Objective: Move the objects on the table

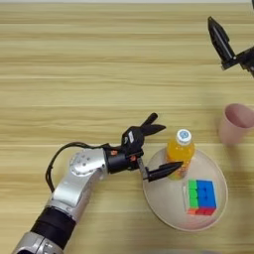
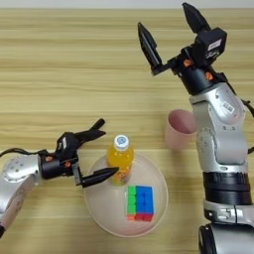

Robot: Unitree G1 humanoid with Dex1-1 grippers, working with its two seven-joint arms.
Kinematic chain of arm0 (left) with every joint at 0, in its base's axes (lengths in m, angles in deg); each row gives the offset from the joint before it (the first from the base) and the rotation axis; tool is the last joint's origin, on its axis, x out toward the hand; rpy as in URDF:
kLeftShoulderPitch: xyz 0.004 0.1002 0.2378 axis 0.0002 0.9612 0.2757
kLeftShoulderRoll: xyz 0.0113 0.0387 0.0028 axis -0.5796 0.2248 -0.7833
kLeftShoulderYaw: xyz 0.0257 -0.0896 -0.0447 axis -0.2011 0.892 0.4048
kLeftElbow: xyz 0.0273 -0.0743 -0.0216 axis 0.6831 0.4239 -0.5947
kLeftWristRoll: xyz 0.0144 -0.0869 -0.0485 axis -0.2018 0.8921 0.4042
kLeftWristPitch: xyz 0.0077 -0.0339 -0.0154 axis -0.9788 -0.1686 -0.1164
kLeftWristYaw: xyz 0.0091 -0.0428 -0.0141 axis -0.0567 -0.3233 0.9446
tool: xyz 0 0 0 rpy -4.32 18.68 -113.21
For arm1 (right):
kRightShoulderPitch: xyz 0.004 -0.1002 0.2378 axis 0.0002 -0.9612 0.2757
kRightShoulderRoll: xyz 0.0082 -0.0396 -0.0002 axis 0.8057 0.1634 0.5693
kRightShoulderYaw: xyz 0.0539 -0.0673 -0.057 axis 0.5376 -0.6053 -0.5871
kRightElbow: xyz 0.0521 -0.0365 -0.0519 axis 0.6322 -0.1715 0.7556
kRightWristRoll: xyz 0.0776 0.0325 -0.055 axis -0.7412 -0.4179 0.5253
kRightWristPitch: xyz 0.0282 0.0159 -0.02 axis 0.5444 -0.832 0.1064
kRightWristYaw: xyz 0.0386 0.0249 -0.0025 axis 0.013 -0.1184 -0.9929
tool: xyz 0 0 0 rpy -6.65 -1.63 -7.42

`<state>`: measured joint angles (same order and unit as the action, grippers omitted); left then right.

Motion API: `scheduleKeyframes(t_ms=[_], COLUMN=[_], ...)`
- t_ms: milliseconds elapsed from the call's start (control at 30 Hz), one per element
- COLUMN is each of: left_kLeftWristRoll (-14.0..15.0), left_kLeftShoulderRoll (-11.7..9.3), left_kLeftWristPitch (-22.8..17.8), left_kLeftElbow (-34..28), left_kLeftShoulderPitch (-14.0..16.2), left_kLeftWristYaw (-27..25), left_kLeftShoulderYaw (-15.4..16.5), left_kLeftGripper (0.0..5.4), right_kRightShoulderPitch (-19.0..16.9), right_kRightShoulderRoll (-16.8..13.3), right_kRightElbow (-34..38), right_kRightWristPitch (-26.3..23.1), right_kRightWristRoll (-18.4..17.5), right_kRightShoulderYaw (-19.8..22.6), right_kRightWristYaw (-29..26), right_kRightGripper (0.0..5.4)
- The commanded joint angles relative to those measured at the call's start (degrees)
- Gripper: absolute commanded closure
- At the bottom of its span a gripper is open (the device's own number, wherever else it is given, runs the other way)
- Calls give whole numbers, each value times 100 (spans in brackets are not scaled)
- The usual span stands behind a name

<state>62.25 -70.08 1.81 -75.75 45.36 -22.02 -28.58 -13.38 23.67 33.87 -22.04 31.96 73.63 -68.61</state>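
A small orange-drink bottle (image 1: 180, 152) with a white cap stands upright on the far side of a pale round plate (image 1: 171, 208). My left gripper (image 1: 170, 145) is open just left of the bottle. Its lower finger lies across the bottle's base and its upper finger points past the cap. Nothing is gripped. A pale pink cup (image 2: 179, 129) stands upright on the wooden table (image 1: 74, 74), right of the plate. My right gripper (image 2: 171, 32) hangs open above the far side of the table, beyond the cup, with nothing between its fingers.
A coloured puzzle cube (image 2: 140, 202) lies on the plate beside the bottle. The right forearm (image 2: 221, 129) rises along the right side, close to the cup. A black cable (image 1: 57, 158) loops off the left arm.
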Motion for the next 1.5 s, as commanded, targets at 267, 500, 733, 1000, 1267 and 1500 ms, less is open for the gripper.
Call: scheduleKeyframes(t_ms=[267,500,733,1000,1267,1500], left_kLeftWristRoll=[-201,-277,-386,-417,-436,-440], left_kLeftShoulderRoll=[117,197,282,330,343,341], left_kLeftWristPitch=[93,187,279,333,377,415], left_kLeftElbow=[329,594,854,1026,1108,1156], left_kLeftShoulderPitch=[-260,-375,-434,-470,-494,-505], left_kLeftWristYaw=[-28,-21,-5,-44,-72,-90], left_kLeftShoulderYaw=[-60,-70,-53,-68,-84,-88], left_kLeftGripper=[4,4,28,105,179,203], right_kRightShoulderPitch=[39,48,25,14,1,-8], right_kRightShoulderRoll=[24,10,6,0,7,20], right_kRightElbow=[12,28,27,35,54,74], right_kRightWristPitch=[-2,-1,12,28,30,25], right_kRightWristRoll=[30,33,61,59,62,78], right_kRightShoulderYaw=[-45,-54,-57,-45,-49,-58], right_kRightWristYaw=[-28,-16,-13,-22,-14,9], right_kRightGripper=[0,0,0,0,0,0])
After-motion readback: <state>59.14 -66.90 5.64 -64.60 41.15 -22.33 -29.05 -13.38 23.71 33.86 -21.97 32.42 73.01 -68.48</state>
